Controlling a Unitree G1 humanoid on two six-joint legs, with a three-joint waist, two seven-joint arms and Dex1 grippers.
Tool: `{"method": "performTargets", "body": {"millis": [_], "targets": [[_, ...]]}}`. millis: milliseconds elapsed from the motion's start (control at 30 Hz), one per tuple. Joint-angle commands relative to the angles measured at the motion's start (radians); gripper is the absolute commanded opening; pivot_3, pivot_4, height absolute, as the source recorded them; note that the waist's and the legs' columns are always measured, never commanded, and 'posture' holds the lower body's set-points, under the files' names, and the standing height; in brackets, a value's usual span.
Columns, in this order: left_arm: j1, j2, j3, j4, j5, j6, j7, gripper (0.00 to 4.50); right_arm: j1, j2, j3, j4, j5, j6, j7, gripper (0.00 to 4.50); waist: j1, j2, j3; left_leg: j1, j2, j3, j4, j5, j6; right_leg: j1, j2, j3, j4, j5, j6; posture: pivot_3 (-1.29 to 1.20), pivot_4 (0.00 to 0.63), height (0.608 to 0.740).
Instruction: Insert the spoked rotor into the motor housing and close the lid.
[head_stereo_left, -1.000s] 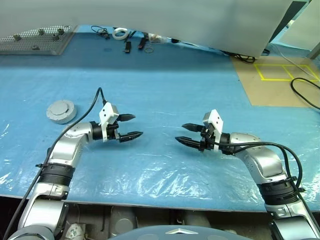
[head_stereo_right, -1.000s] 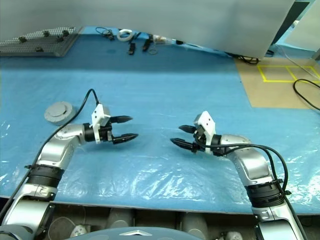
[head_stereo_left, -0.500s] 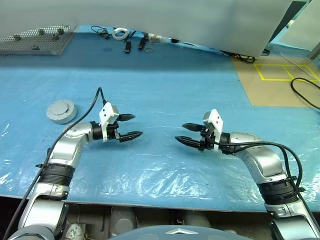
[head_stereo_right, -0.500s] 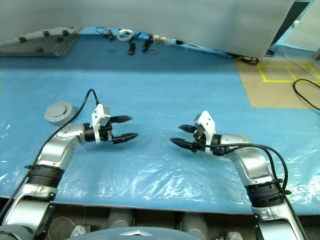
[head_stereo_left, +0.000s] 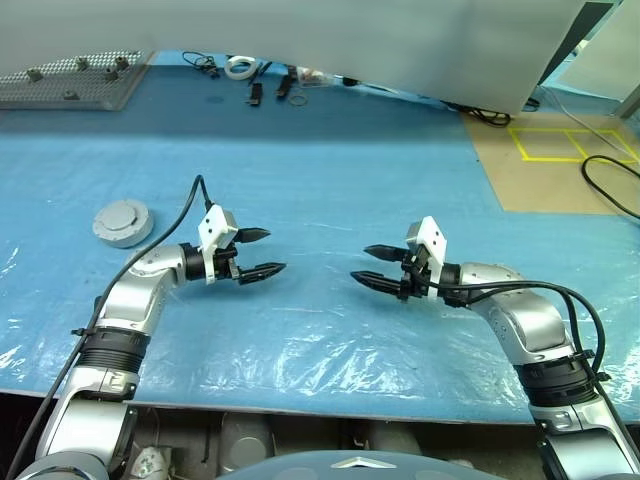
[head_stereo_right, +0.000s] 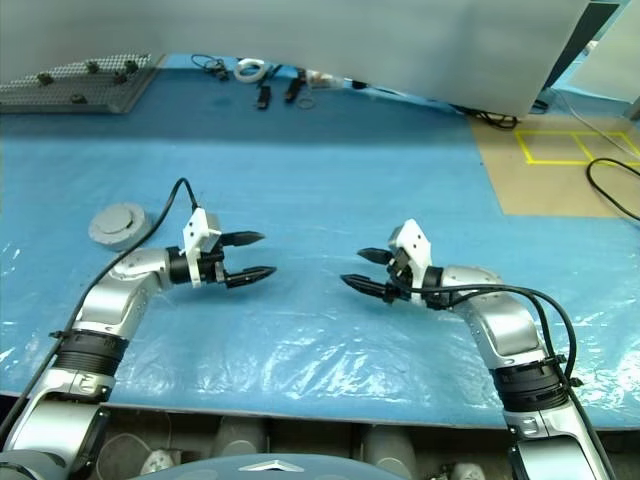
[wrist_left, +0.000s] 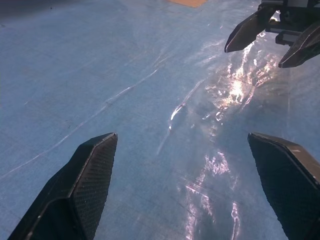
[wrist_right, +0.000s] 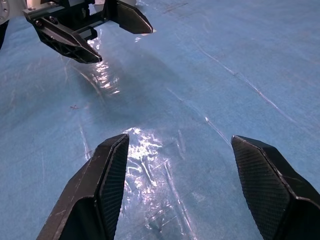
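Note:
A round light-grey lid (head_stereo_left: 122, 222) with a raised centre lies on the motor housing at the left, beyond my left forearm. What lies inside the housing cannot be made out. The spoked rotor is out of view. My left gripper (head_stereo_left: 276, 251) hovers over the sheet right of the lid, open and empty. My right gripper (head_stereo_left: 359, 264) faces it across a short gap, also open and empty. The left wrist view looks between its own fingers (wrist_left: 90, 185) at the right gripper (wrist_left: 270, 42). The right wrist view shows the left gripper (wrist_right: 95, 35) ahead.
A grey perforated board (head_stereo_left: 70, 78) sits at the back left. A white tape roll (head_stereo_left: 239, 66) and small black tools (head_stereo_left: 275, 85) lie at the back centre under a grey panel. Brown flooring with yellow tape (head_stereo_left: 560, 150) and a black cable (head_stereo_left: 610, 190) lie at the right.

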Motion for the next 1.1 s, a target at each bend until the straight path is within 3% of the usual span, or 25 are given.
{"method": "performTargets", "body": {"millis": [33, 1100], "targets": [[0.003, 0.006, 0.012, -0.035, -0.008, -0.010, 0.002, 4.39, -0.007, -0.008, -0.020, -0.017, 0.010, -0.021, 0.010, 3.42, 0.000, 0.000, 0.000, 0.000, 0.000, 0.000, 0.000, 0.000, 0.000, 0.000, 0.000, 0.000, 0.000, 0.000, 0.000, 0.00, 0.150, 0.740], [-0.006, 0.009, 0.014, -0.020, -0.007, -0.010, -0.001, 4.39, 0.000, 0.007, -0.015, -0.035, 0.015, -0.008, -0.009, 3.42, -0.001, 0.000, 0.000, 0.000, 0.000, 0.000, 0.000, 0.000, 0.000, 0.000, 0.000, 0.000, 0.000, 0.000, 0.000, 0.00, 0.150, 0.740]]}}
